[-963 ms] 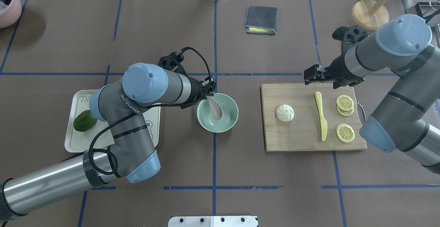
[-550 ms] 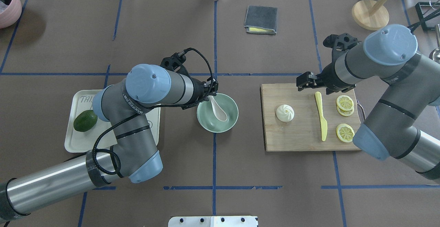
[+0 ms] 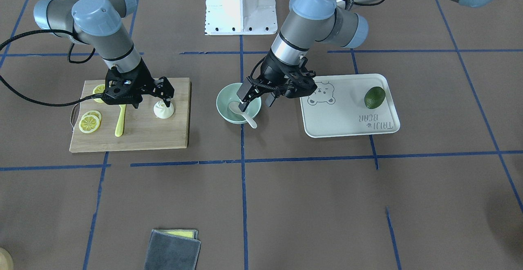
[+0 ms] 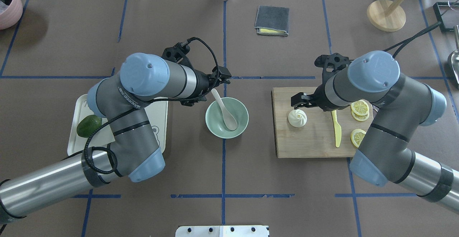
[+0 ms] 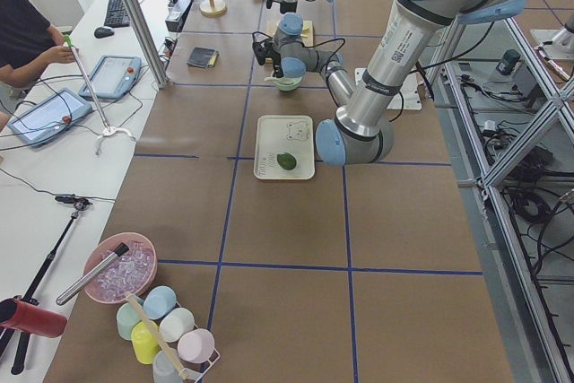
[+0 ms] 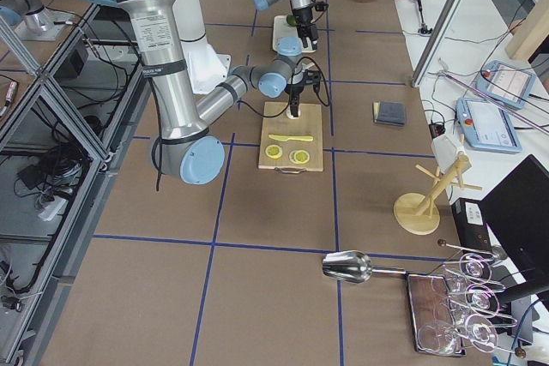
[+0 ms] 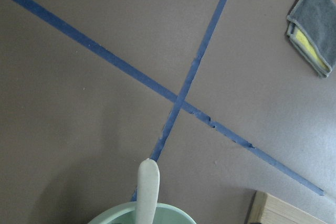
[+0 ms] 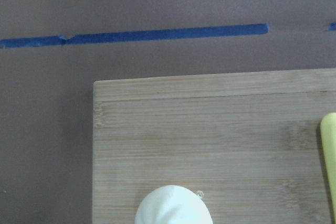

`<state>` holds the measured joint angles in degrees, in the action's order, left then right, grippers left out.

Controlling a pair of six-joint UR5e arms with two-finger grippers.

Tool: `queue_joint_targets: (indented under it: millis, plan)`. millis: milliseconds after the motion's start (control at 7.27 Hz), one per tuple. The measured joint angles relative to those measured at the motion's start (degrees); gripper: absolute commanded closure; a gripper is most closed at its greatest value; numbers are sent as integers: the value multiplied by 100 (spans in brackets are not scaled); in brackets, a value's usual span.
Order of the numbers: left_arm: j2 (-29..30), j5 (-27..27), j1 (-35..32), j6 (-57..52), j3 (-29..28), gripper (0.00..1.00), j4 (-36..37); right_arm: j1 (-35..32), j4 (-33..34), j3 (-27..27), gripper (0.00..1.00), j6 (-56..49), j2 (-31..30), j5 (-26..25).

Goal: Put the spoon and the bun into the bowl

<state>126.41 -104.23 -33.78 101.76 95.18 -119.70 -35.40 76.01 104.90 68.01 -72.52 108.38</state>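
Slippage likely at right gripper (image 3: 152,97): jaws spread, empty, poised above twelve o'clock edge of small white pleated steamed bun (image 4: 297,118) on bamboo cutting board (image 4: 315,143). Could squash or roll soft dome if closed off-centre. Left gripper (image 3: 257,98) spread too, clear of off-white soup spoon (image 4: 226,109) lying in pale mint-green bowl (image 4: 215,129), handle over eleven o'clock rim. Could tip out if knocked by arriving bun.

Left wrist cam: brown table (image 7: 79,119) with two blue tape lines (image 7: 194,66) crossing mid-frame. Near edge, centre: arc of the mint bowl (image 7: 173,214) rim, with the off-white spoon (image 7: 147,187) handle poking out past it, its rounded tip overlapping one tape line. Far right: folded grey cloth (image 7: 315,27) with a yellow layer showing. Near right: corner of a wooden board (image 7: 283,211).
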Motion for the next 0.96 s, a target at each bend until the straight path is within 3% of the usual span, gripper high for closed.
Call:
queue_joint_targets:
  millis: [138, 275, 413, 550, 963]
  plan:
    - [-195, -152, -161, -201, 372, 0, 247, 112, 1, -94, 14, 4, 35, -90]
    - [-305, -219, -307, -406, 691, 0, 577, 180, 1, -169, 34, 5, 47, -134]
    - [-355, -292, -484, -590, 925, 0, 912, 220, 1, -215, 74, 11, 50, -151]
    - [-422, -432, -694, -783, 1073, 0, 1133, 242, 1, -231, 100, 14, 55, -153]
    - [-956, -758, -1332, -1615, 1302, 0, 1277, 249, 15, -188, 100, -13, 159, -116]
